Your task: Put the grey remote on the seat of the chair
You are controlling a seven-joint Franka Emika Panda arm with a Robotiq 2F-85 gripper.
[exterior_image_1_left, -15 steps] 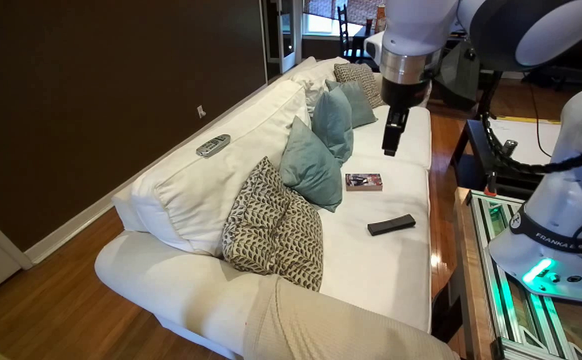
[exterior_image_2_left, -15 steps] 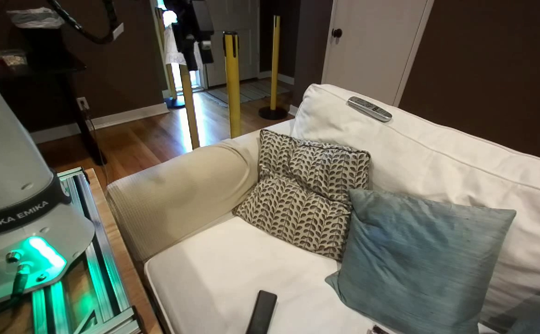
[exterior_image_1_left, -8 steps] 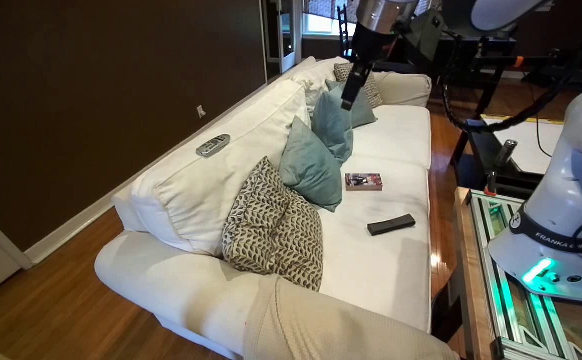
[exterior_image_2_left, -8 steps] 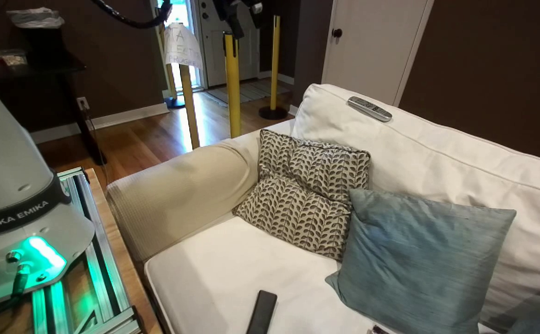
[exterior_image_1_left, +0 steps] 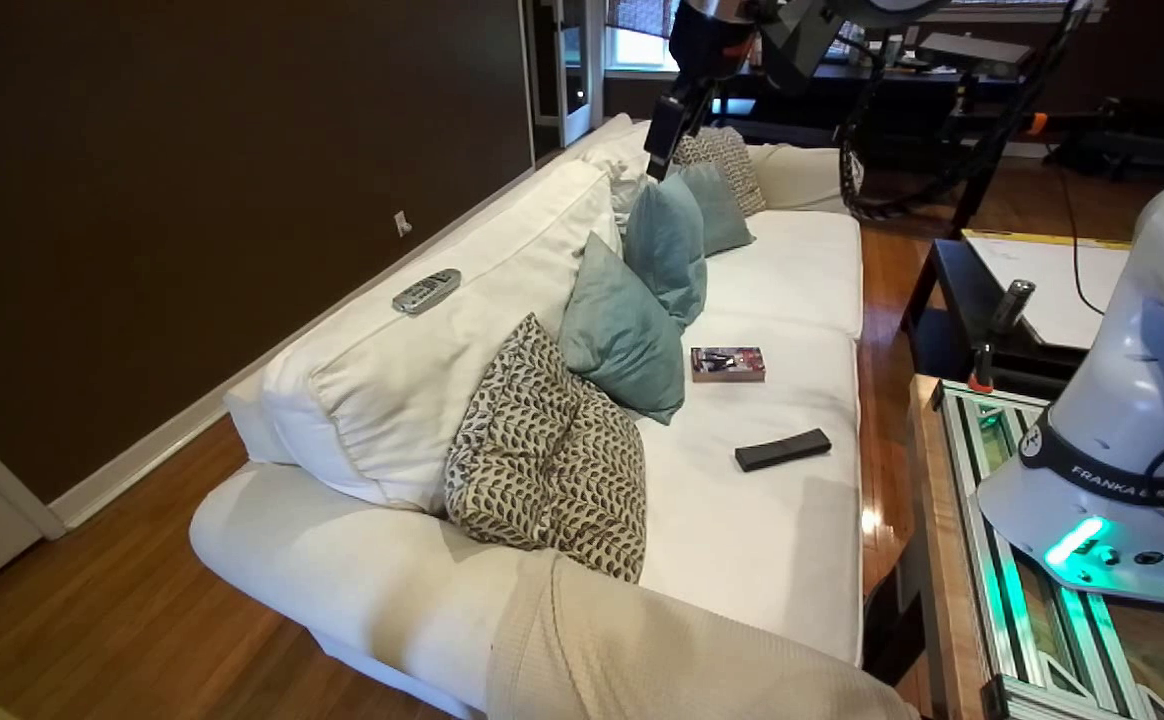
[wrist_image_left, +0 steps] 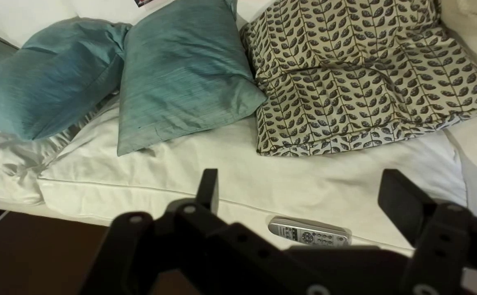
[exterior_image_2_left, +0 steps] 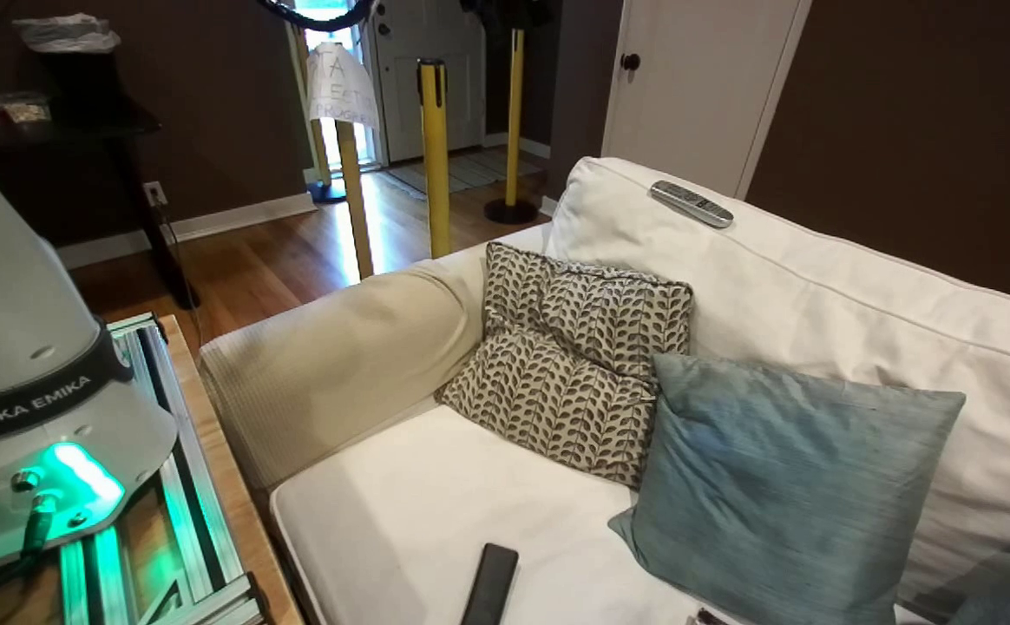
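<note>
The grey remote (exterior_image_1_left: 427, 291) lies on top of the backrest of the chair, a long white sofa (exterior_image_1_left: 742, 560). The remote also shows in an exterior view (exterior_image_2_left: 691, 204) and in the wrist view (wrist_image_left: 308, 233), where its buttons face up and the gripper body hides part of its lower edge. My gripper (wrist_image_left: 300, 190) is open and empty, with its fingers wide apart in the wrist view. In an exterior view the gripper (exterior_image_1_left: 664, 145) hangs above the sofa, tilted, well apart from the remote. Only a dark part of it (exterior_image_2_left: 509, 13) shows at the top of an exterior view.
A black remote (exterior_image_1_left: 783, 450) and a small booklet (exterior_image_1_left: 728, 364) lie on the seat. A patterned pillow (exterior_image_1_left: 552, 460) and teal pillows (exterior_image_1_left: 627, 335) lean on the backrest. The brown wall (exterior_image_1_left: 242, 150) stands behind it. A coffee table (exterior_image_1_left: 1042, 290) stands in front.
My gripper has moved up and away from over the seat toward the backrest side and has become tilted. The remote, the black remote, the booklet and the pillows have not moved.
</note>
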